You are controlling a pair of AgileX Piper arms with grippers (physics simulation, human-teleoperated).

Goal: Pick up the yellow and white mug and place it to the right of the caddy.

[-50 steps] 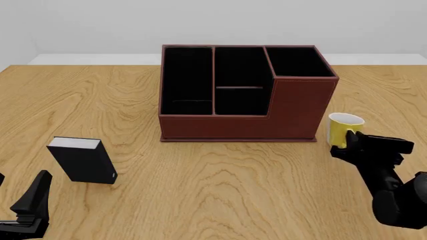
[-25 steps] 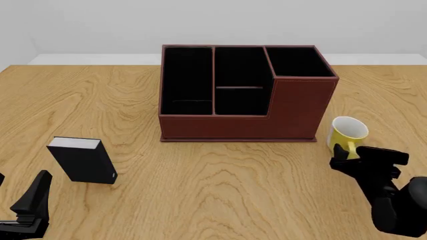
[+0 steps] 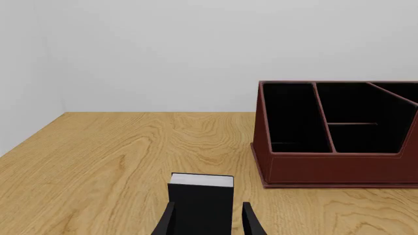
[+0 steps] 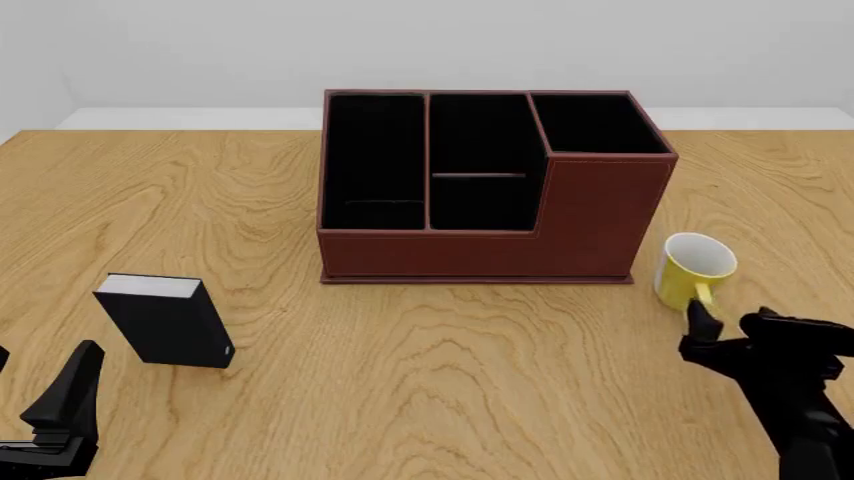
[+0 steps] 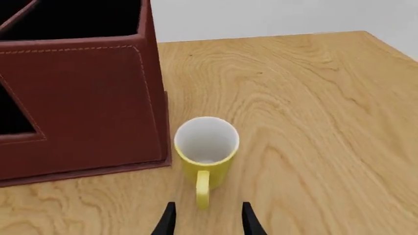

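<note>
The yellow and white mug (image 4: 694, 267) stands upright on the table just right of the caddy's (image 4: 494, 190) front right corner, its handle facing the near edge. In the right wrist view the mug (image 5: 205, 147) sits close beside the caddy wall (image 5: 78, 103), with a narrow gap between them. My right gripper (image 4: 734, 325) is open and empty, a short way back from the mug's handle (image 5: 202, 188); its fingers (image 5: 168, 220) stand wide apart. My left gripper (image 4: 47, 390) is open and empty at the near left.
A small black block with a white top (image 4: 163, 320) stands at the near left, directly ahead of the left gripper (image 3: 207, 224) in the left wrist view (image 3: 201, 198). The caddy (image 3: 339, 142) fills the table's middle back.
My right gripper has let go of the mug and drawn back toward the near edge. The mug now stands on the table by itself. The left arm has not moved.
</note>
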